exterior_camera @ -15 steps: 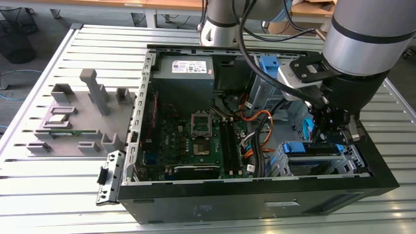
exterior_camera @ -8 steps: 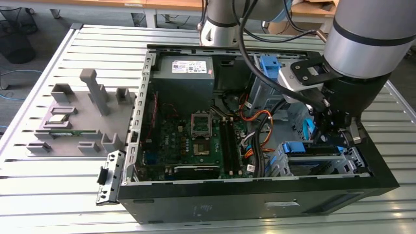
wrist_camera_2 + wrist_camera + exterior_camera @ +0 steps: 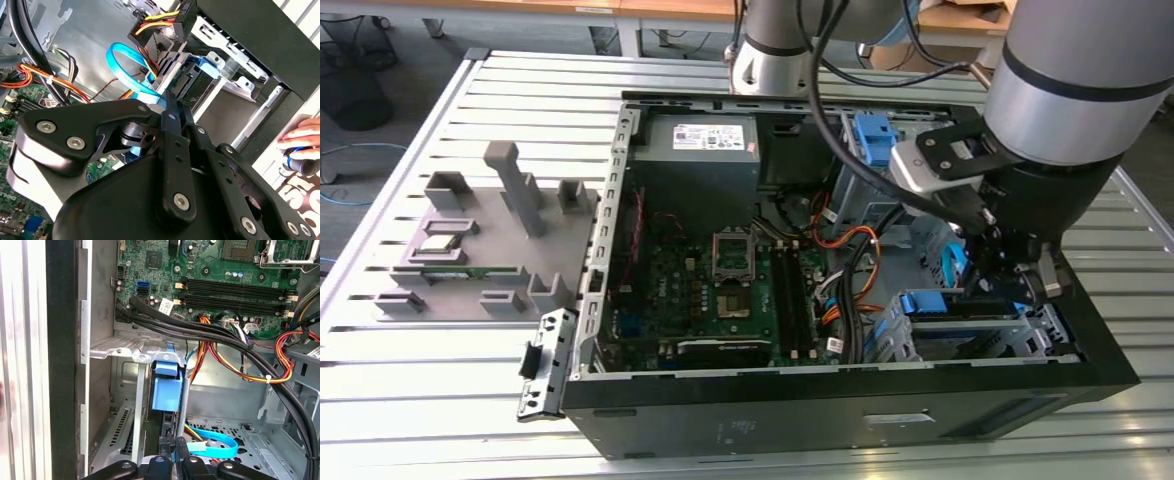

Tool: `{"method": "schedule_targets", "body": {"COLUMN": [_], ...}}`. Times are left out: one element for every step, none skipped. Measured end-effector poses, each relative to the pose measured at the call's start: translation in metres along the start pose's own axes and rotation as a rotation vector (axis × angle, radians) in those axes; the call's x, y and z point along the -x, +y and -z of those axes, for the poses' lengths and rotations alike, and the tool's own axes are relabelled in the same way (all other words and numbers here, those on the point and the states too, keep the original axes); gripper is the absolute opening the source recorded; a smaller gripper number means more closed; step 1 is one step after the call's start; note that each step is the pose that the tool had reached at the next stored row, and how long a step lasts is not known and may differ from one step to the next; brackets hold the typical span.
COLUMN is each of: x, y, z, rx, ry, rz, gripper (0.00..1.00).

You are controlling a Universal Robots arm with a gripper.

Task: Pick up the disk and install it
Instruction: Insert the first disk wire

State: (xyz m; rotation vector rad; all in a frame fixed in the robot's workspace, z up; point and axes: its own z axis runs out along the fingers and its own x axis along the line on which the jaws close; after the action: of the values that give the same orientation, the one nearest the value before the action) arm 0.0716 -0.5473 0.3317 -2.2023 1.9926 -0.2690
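Closest to an onlooker, the black computer case [image 3: 854, 410] lies open on its side on the slatted bench [image 3: 440, 400], so the arm can reach in from above. Just behind its near wall sits the metal drive cage [image 3: 987, 335], and the disk [image 3: 931, 303] stands in it on edge, blue rails uppermost, partly slid into its slot. The end effector [image 3: 172, 462] hangs directly over the disk, fingers drawn narrow, tips at its exposed edge. Whether they pinch it is unclear. Farther back lie the green motherboard [image 3: 720, 280] and the grey power supply [image 3: 700, 140].
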Motion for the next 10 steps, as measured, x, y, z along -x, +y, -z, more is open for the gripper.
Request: {"method": "schedule_targets", "body": {"x": [-0.0002,-0.0003,-0.0003,-0.0003,-0.0003,-0.0003,-0.0003,-0.0004,-0.0005,-0.0005], "y": [0.0004,0.0008,0.0012,0.0018,0.0023,0.0026,0.0029,0.0031,0.0032,0.0032], "z": [0.0001,0.0002,0.0002,0.0002,0.0002,0.0000,-0.0002,-0.0003,-0.0004,-0.0004], "rx": [-0.0004,-0.0009,-0.0015,-0.0026,-0.0044,-0.0066,-0.0084,-0.0096,-0.0108,-0.0111], "ry": [0.0001,0.0001,0.0000,-0.0004,-0.0009,-0.0020,-0.0026,-0.0029,-0.0034,-0.0036], "rz": [0.000,0.000,0.000,0.000,0.000,-0.001,-0.001,-0.001,-0.001,-0.001], "gripper": [0.16,0.16,0.16,0.16,0.16,0.16,0.16,0.16,0.16,0.16]}}
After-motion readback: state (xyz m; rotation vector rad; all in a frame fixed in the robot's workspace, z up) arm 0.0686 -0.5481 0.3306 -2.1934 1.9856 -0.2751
